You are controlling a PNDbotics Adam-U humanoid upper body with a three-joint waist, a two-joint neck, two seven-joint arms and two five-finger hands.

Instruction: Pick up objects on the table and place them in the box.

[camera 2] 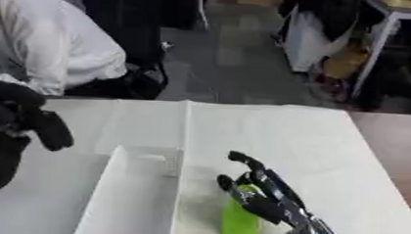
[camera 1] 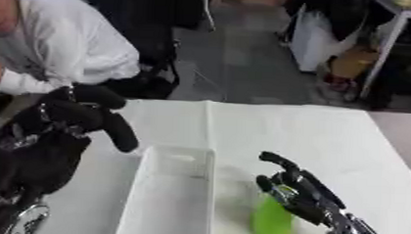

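A white open box stands on the white-covered table, left of centre, with nothing visible inside. Just right of it is an upright, long, bright green object, blurred. My right hand comes in from the lower right and has its fingers open by the green object's upper part, close to the box's right wall. My left hand is raised at the left edge, above and left of the box, fingers drooping relaxed and holding nothing.
The white cloth covers the table, with bare brown tabletop at the right. A person in a white top sits at the far left corner. Dark chairs and a white table leg stand beyond.
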